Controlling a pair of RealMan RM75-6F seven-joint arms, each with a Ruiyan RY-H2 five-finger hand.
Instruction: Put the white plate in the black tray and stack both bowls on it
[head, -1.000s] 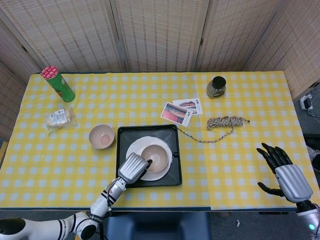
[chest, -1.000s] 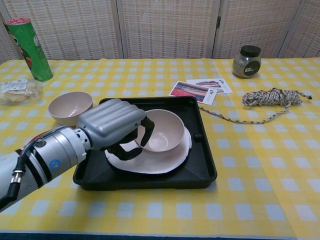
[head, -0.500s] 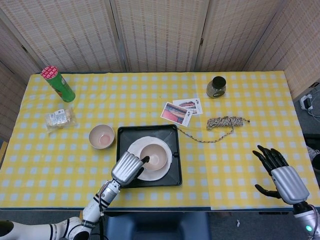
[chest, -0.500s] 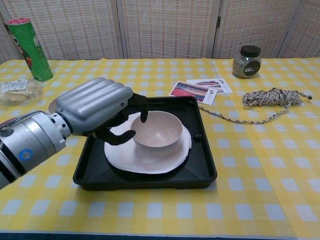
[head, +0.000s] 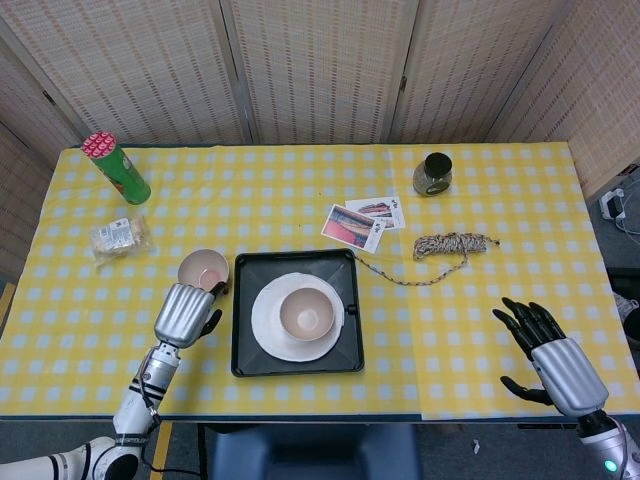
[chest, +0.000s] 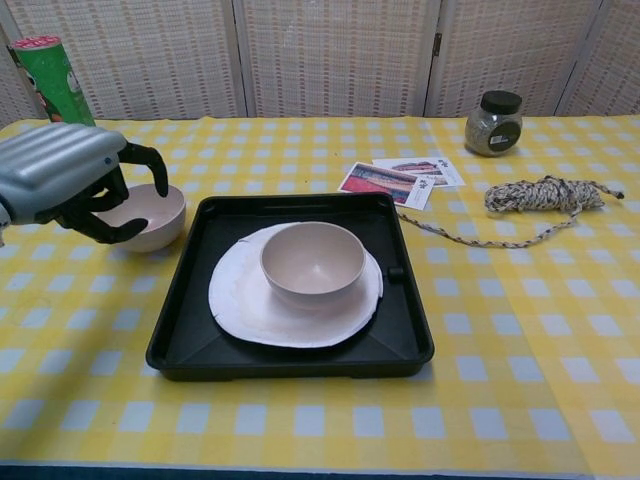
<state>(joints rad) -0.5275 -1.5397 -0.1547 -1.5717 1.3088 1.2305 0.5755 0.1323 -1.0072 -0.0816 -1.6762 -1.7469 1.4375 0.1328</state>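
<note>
— Counting first: what sits around your hands?

— Two bowls, one white plate (chest: 245, 300), one black tray (chest: 405, 330). Beyond those, one green can (head: 116, 167), one wrapped snack (head: 118, 236), one dark-lidded jar (chest: 493, 123), one coil of rope (chest: 545, 196) and two printed cards (chest: 398, 178) overlapping.

— Where are the task's things?

— The tray lies just right of my left hand (chest: 62, 183), and well left of my right hand (head: 556, 362). The plate lies flat inside it, round and thin, its near-left edge slightly uneven. One pale bowl (chest: 312, 264) stands upright on the plate, beige inside and out. The second bowl (chest: 150, 215) is outside the tray on the checked surface (chest: 520, 330), just beyond my left hand's dark fingers (chest: 147, 165); from above its inside looks pinkish.

— And your hands themselves?

— My left hand hovers at that second bowl's near side with fingers curled; I cannot tell whether they touch it. My right hand hovers at the surface's near right edge, fingers spread apart, holding nothing.
</note>
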